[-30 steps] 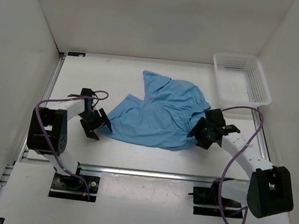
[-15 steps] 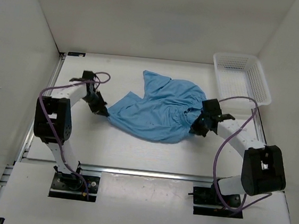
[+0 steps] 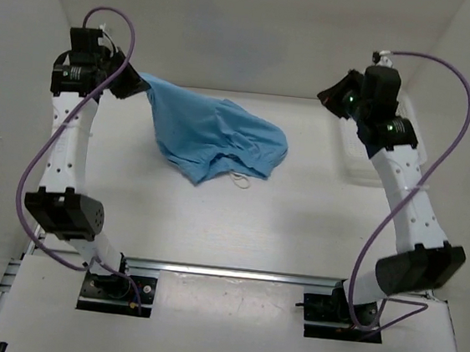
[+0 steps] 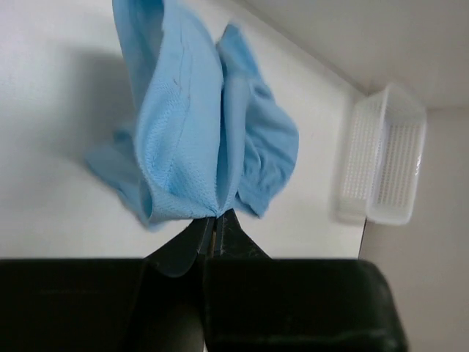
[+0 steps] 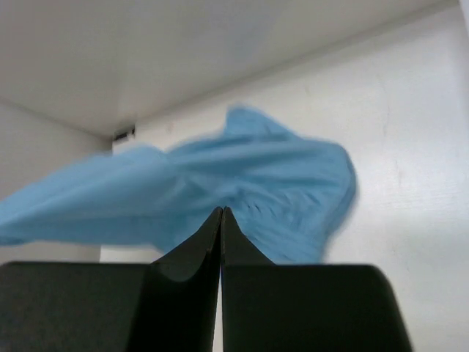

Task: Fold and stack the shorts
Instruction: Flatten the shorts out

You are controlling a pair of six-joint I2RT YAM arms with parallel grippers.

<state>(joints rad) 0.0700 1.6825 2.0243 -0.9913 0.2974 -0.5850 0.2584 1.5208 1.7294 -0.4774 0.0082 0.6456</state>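
Note:
The light blue shorts (image 3: 214, 136) hang from one corner high at the back left and drape down onto the table, with the white drawstring (image 3: 239, 181) showing at the lower edge. My left gripper (image 3: 139, 84) is raised and shut on that corner; in the left wrist view the shorts (image 4: 190, 132) bunch right at the gripper's (image 4: 214, 216) tips. My right gripper (image 3: 326, 95) is raised at the back right, shut with nothing in it. In the right wrist view the gripper (image 5: 221, 211) is shut and the blurred shorts (image 5: 242, 191) lie well beyond it.
The white mesh basket (image 4: 385, 154) stands at the back right of the table, mostly hidden behind the right arm in the top view. White walls enclose the table on three sides. Purple cables loop from both arms.
Both grippers shut at the shorts' sides, then both arms rose high toward the back. The left carried its corner up; the right came away without fabric, and the shorts swung left.

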